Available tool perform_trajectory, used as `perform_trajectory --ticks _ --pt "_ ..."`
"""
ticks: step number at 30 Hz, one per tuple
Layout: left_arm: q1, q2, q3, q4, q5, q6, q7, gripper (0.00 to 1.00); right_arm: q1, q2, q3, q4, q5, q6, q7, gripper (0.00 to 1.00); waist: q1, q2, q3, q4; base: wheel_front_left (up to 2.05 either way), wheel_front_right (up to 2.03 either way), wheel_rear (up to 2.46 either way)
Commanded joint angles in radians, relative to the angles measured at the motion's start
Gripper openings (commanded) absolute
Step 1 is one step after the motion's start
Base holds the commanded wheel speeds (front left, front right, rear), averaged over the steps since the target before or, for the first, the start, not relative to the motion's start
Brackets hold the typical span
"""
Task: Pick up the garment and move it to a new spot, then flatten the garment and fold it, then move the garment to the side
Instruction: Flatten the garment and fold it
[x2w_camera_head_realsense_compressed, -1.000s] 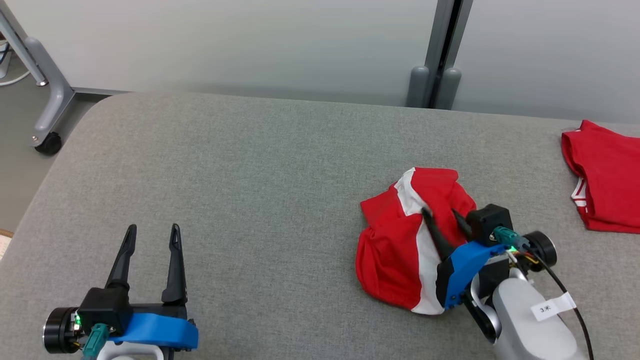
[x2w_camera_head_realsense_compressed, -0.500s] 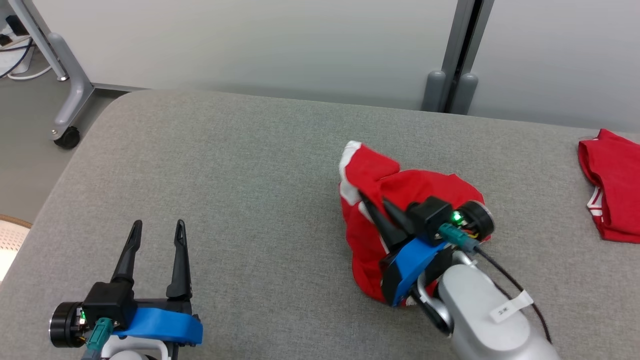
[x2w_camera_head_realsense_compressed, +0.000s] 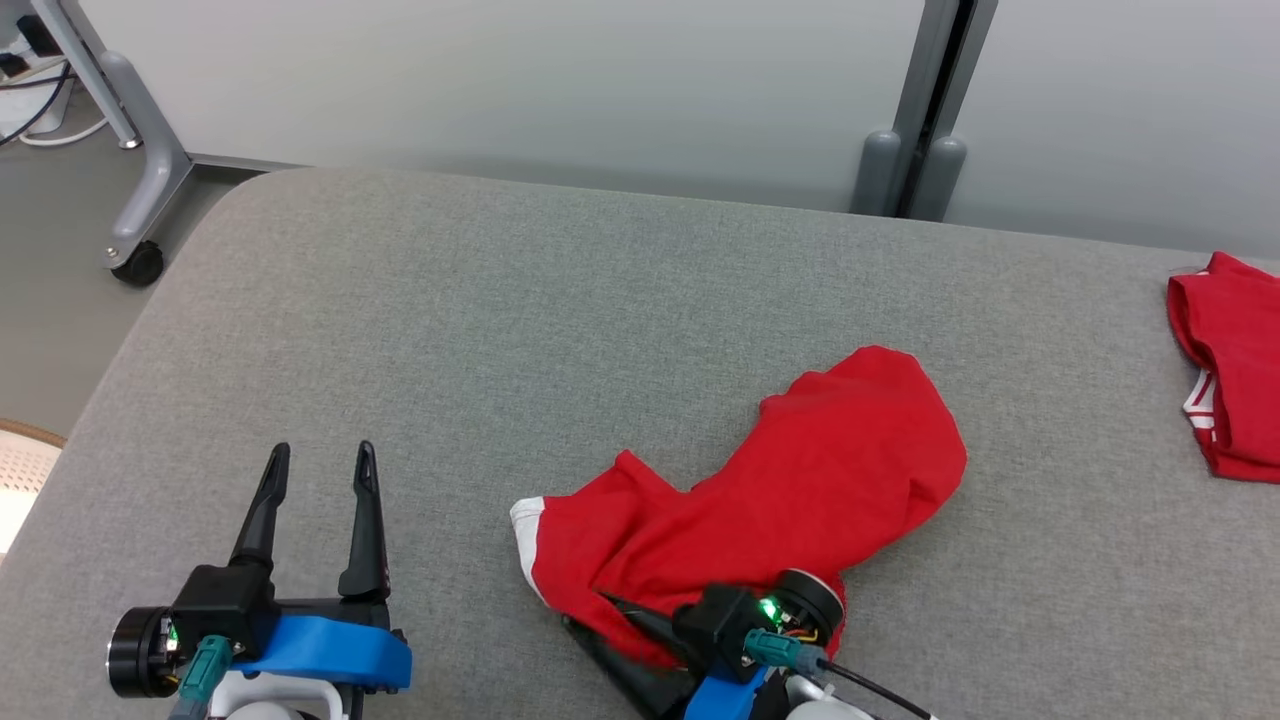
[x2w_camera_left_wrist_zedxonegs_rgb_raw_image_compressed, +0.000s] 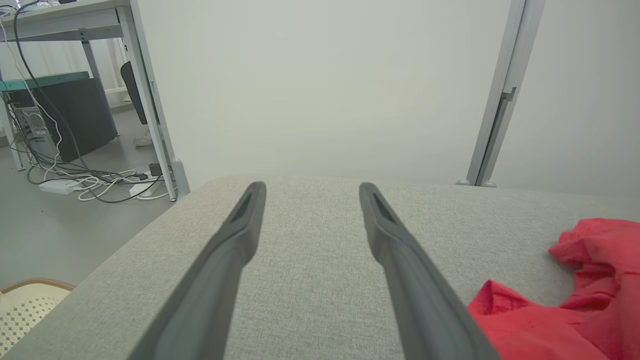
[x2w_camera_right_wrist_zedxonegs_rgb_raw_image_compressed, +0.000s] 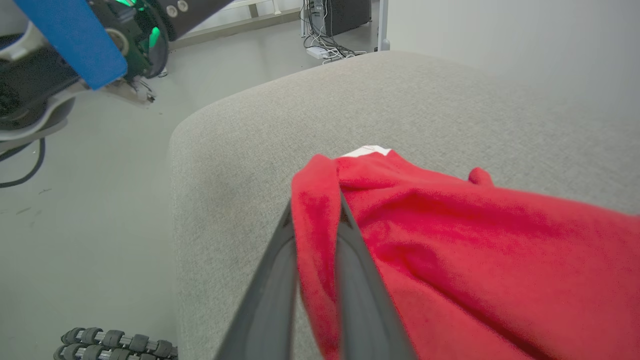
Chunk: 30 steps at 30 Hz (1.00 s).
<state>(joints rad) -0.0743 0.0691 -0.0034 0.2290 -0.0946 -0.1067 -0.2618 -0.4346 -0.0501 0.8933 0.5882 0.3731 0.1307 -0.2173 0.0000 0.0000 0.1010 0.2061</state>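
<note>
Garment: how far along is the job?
Done: the grasp; the right gripper is shut on a fold of the garment. In hand: the move; the garment lies crumpled on the table, one end pinched. To do: release, flatten, fold, move aside. The left gripper is open, empty, apart from the garment.

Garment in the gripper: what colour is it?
Red garment with white trim; best in head view.

Red garment (x2w_camera_head_realsense_compressed: 800, 490), white band at one corner, crumpled, lying stretched slantwise across grey surface (x2w_camera_head_realsense_compressed: 480, 320), close to its near edge. Nearest fold pinched between closed fingers of right pincer (x2w_camera_right_wrist_zedxonegs_rgb_raw_image_compressed: 316, 212).
</note>
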Motion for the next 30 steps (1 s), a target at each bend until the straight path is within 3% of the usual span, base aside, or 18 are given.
perform_trajectory --ticks 1,9,22,30 --pt "-0.001 0.001 0.006 0.004 0.009 -0.005 -0.004 1.0 0.011 -0.001 0.007 -0.005 0.012 0.0 -0.007 1.0 0.0 0.0 -0.003 -0.006 0.0 0.0 0.0" --pt "0.006 0.003 0.012 0.008 0.015 -0.008 -0.004 1.0 -0.013 -0.002 -0.109 -0.032 -0.02 0.0 -0.039 1.0 0.0 0.0 -0.024 -0.045 0.0 0.0 0.0" --pt "0.02 -0.001 0.014 -0.009 0.026 -0.011 -0.004 1.0 0.006 -0.127 -0.602 -0.097 -0.188 0.0 -0.009 1.0 0.0 0.0 -0.027 -0.067 0.0 0.0 0.0" --pt "-0.003 -0.006 0.003 -0.007 0.022 -0.014 -0.004 1.0 -0.029 -0.139 -0.759 -0.004 -0.254 0.0 0.08 1.0 0.0 0.0 0.003 -0.04 0.0 0.0 0.0"
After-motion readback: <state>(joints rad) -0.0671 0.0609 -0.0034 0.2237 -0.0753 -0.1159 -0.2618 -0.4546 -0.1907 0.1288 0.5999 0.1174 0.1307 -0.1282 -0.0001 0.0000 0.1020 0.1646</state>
